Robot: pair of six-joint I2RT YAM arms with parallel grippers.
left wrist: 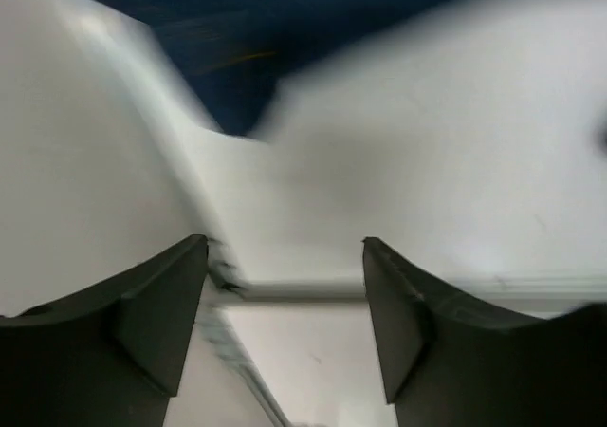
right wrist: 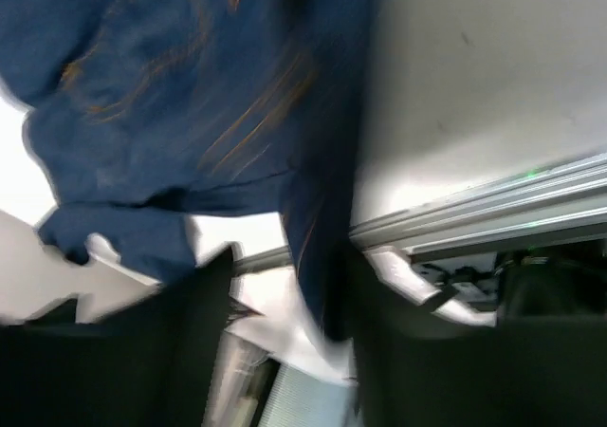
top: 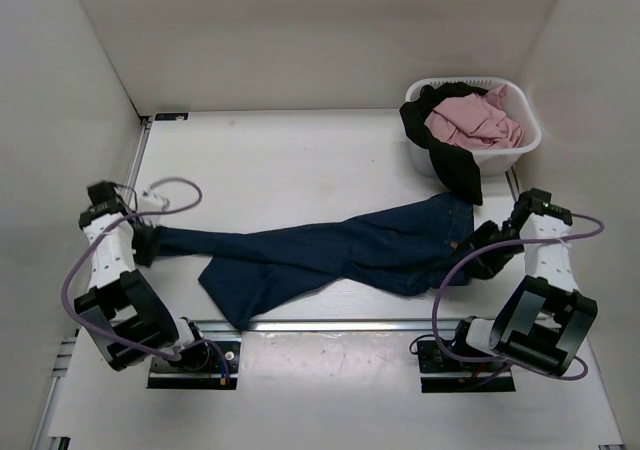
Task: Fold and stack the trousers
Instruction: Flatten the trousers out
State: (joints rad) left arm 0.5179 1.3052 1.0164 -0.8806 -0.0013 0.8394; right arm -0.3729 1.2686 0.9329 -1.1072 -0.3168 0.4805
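The dark navy jeans [top: 330, 255] lie stretched across the table, legs to the left and waist to the right, with one leg folded forward. My left gripper [top: 150, 242] is at the leg end. In the left wrist view it [left wrist: 285, 247] is open and empty, and the jeans [left wrist: 237, 28] show beyond its tips. My right gripper [top: 482, 238] is at the waist end. In the blurred right wrist view its jaws [right wrist: 292, 256] stand apart, with a strip of the jeans [right wrist: 171, 95] hanging between them against the right finger.
A white laundry basket [top: 530, 135] stands at the back right, holding a pink cloth [top: 470, 120], with a black garment [top: 450, 160] draped over its front rim. A metal rail [top: 330, 323] runs along the table's near edge. White walls enclose the table.
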